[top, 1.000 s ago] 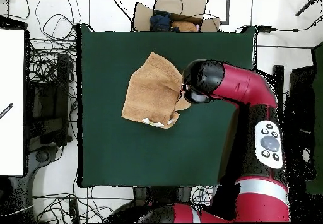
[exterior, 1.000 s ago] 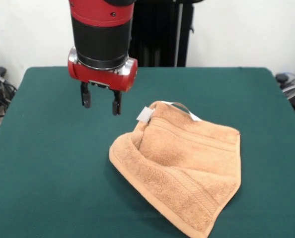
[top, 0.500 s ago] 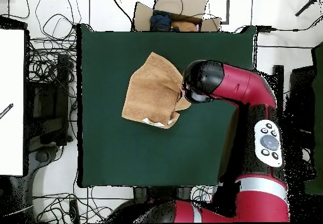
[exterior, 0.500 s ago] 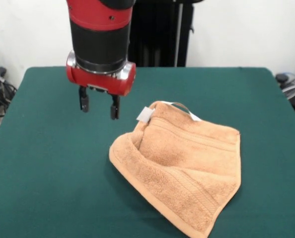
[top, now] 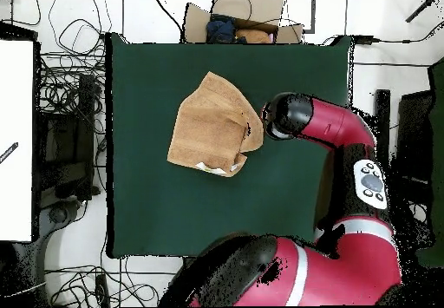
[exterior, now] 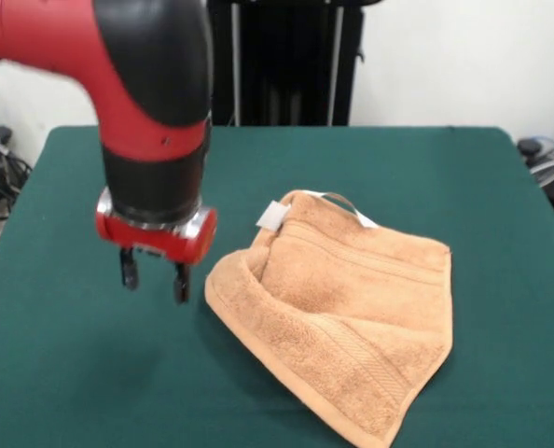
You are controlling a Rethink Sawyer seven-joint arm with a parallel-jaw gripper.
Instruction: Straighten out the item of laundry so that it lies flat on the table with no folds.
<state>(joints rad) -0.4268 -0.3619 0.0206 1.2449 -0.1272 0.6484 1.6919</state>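
Note:
The peach-orange towel [exterior: 347,313] lies on the dark green table [exterior: 463,177], folded over itself, with one side doubled up into a raised fold on its left. A white tag [exterior: 271,217] and a loop [exterior: 340,200] show at its far corner. My gripper [exterior: 154,276] hangs open and empty just left of the towel's folded edge, fingertips a little above the felt. In the overhead view the towel [top: 212,124] sits left of the arm's wrist [top: 289,116], which hides the gripper.
A cardboard box [top: 241,18] with cloth items stands beyond the table's top edge in the overhead view. Cables lie on the floor at the left [top: 65,88]. A white surface [top: 16,140] borders the far left.
My gripper has moved mostly straight down and a little to the left, now beside the towel's folded left edge. The towel has not moved.

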